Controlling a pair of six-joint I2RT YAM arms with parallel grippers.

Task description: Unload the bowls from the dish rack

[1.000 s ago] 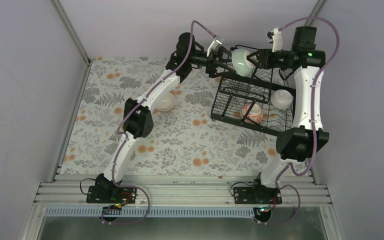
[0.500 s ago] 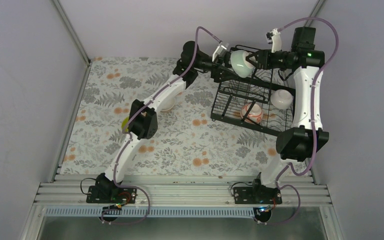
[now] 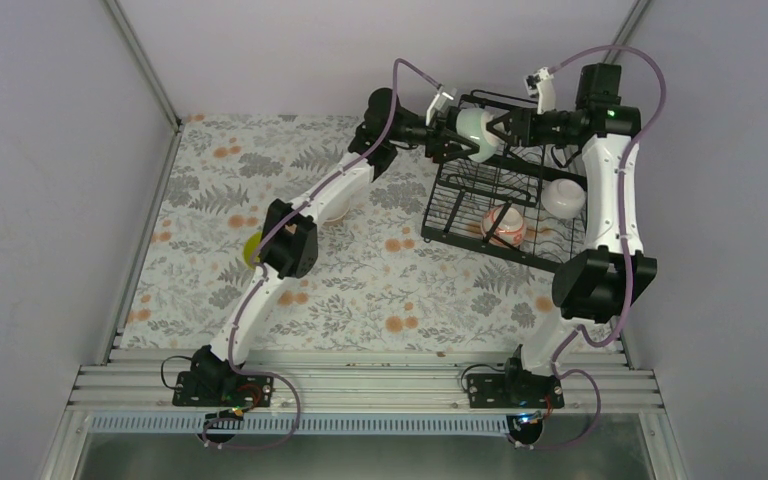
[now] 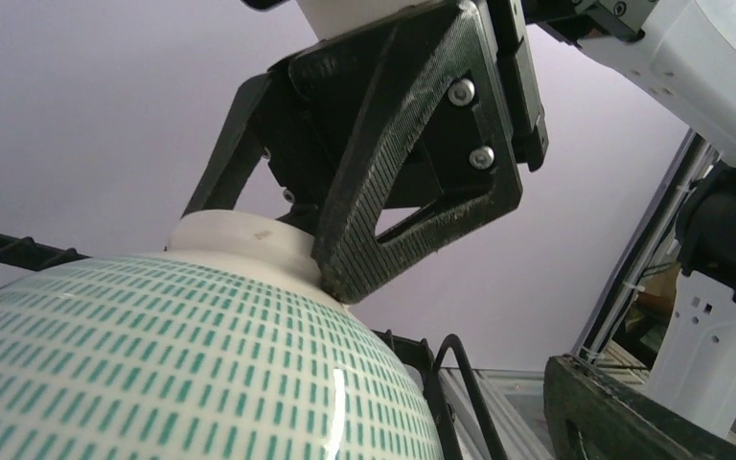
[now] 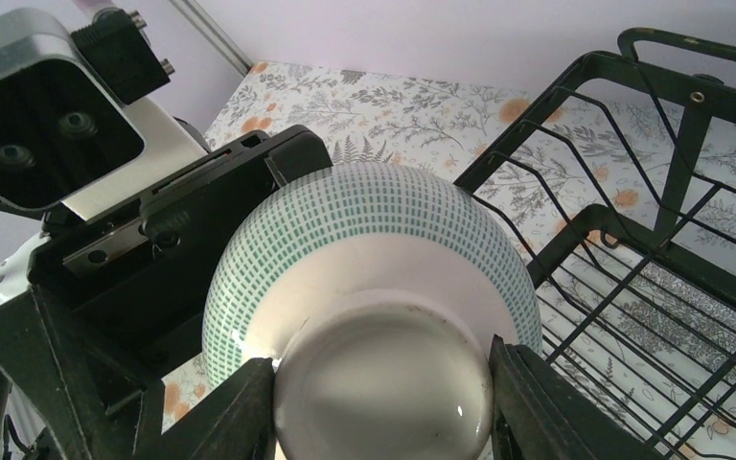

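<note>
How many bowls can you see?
5: mint bowl in the right gripper; white bowl and red-patterned bowl in the dish rack; lime bowl and pale bowl on the table, half-hidden by the left arm.

A robotics lab test cell: left arm (image 3: 260,290) and right arm (image 3: 615,200), white and trailing purple cables (image 3: 665,95), stand bolted to aluminium rails (image 3: 360,385) at the edge of a floral-covered bench (image 3: 360,290), boxed in by blank lilac-grey panels (image 3: 50,200).
</note>
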